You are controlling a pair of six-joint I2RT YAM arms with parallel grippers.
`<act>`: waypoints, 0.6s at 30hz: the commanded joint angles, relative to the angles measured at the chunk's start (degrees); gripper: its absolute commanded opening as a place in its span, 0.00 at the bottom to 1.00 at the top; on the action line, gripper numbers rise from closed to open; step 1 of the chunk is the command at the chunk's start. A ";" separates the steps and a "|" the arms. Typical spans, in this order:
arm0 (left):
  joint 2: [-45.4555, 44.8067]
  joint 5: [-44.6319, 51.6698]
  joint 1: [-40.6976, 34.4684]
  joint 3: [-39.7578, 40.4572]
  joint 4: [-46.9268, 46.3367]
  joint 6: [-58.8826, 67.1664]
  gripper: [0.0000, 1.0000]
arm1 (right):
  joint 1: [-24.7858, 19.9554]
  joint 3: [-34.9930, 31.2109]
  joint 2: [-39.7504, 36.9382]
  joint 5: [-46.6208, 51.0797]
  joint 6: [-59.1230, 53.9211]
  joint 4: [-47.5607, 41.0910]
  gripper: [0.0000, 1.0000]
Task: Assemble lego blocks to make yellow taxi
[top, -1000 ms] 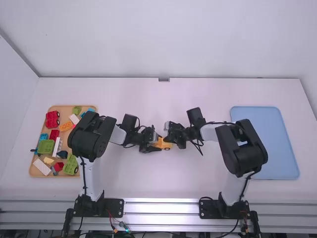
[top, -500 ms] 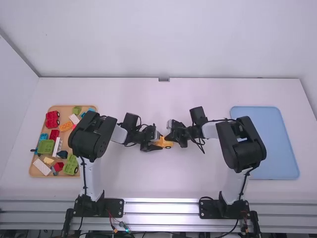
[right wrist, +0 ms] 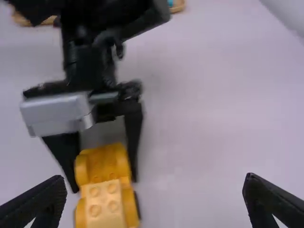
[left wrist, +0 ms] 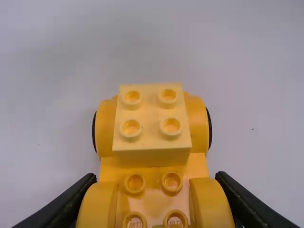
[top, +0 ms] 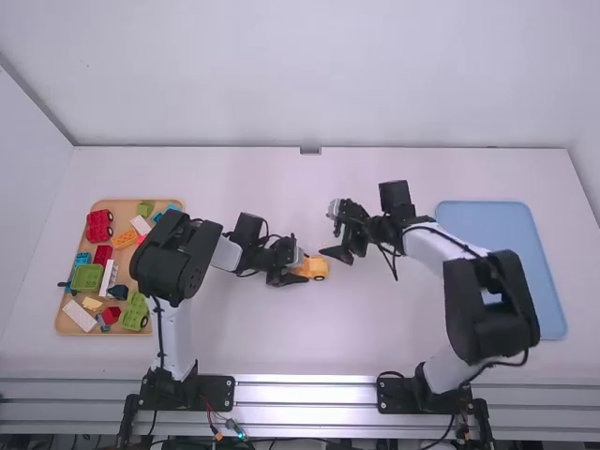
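Yellow car base: it is at the middle of the white table (top: 234, 328), between my two arms; I see it (top: 320, 269) at the tips of my left gripper (top: 294, 272).
Left jaws: they are pinching the yellow car base, one black finger at each side, by the rounded fenders.
Right jaws: spread wide; my right gripper (top: 330, 241) is near the car base, but apart from it, with nothing pinched.
Pale yellow 2x2 brick (left wrist: 151, 114): it sits upon the end of the car base that points away from my left gripper.
Room for moving: white table surface lies beyond both grippers up to the back wall, and also between the car base and the blue tray (top: 497, 220).
Edges: the wooden tray (top: 120, 210) with loose blocks is at the left, partly under my left arm; my right arm crosses over the blue tray.
Left wrist view: it shows me the studs from above and the black wheels.
Right wrist view: it gives me the outside of my left fingers around the car base.
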 commanded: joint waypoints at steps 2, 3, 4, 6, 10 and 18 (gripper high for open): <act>1.38 -2.36 -0.52 0.96 -0.68 -0.63 0.38 | 0.17 0.74 -4.63 8.35 4.20 -4.11 0.98; 1.40 -2.36 -0.52 1.25 -0.72 -0.74 0.43 | 0.20 0.74 -5.29 9.22 3.65 -5.49 0.98; 1.38 -2.38 -0.50 1.51 -0.87 -1.07 0.47 | 0.20 0.74 -5.75 9.40 3.54 -6.75 0.98; 1.40 -2.64 -0.52 1.88 -1.22 -1.22 0.60 | 0.15 0.74 -5.84 9.40 3.67 -7.19 0.98; 1.38 -5.22 -0.52 3.10 -4.22 -1.29 0.99 | 0.09 0.50 -5.81 9.18 4.00 -7.50 0.98; -4.09 -9.11 0.35 4.81 -15.19 -1.27 0.99 | 1.49 -0.94 -5.81 9.62 3.98 -5.18 0.98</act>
